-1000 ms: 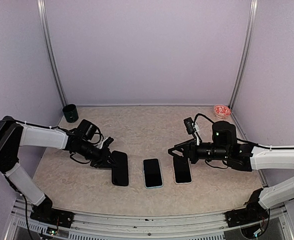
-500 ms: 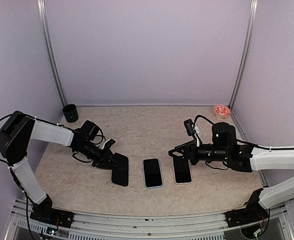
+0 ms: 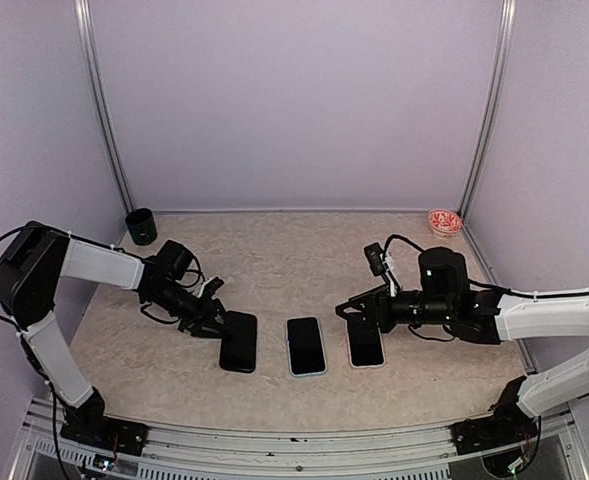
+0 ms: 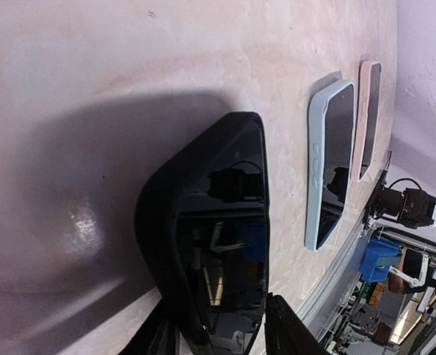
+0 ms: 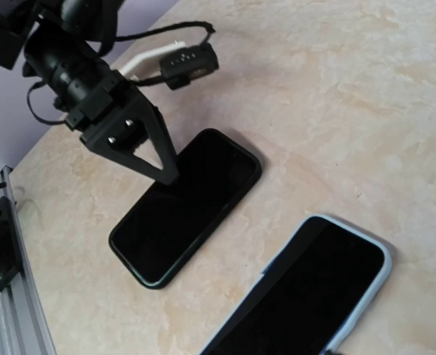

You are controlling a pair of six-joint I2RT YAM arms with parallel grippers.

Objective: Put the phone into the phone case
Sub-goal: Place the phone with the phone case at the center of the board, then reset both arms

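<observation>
Toward the tabletop's (image 3: 274,255) near edge, you see the left end effector (image 3: 218,310) narrowly parted astride the black phone's (image 3: 239,343) end; the right end effector (image 3: 357,312) is parted and holds nothing.

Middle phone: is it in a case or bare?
In a case: the middle phone has a light-blue shell around its dark screen, seen wrapping its edge in the left wrist view too.

White-shelled arms (image 3: 94,268), black joints, black triangular fingers (image 5: 149,150), looping black cables (image 5: 140,37)
</observation>
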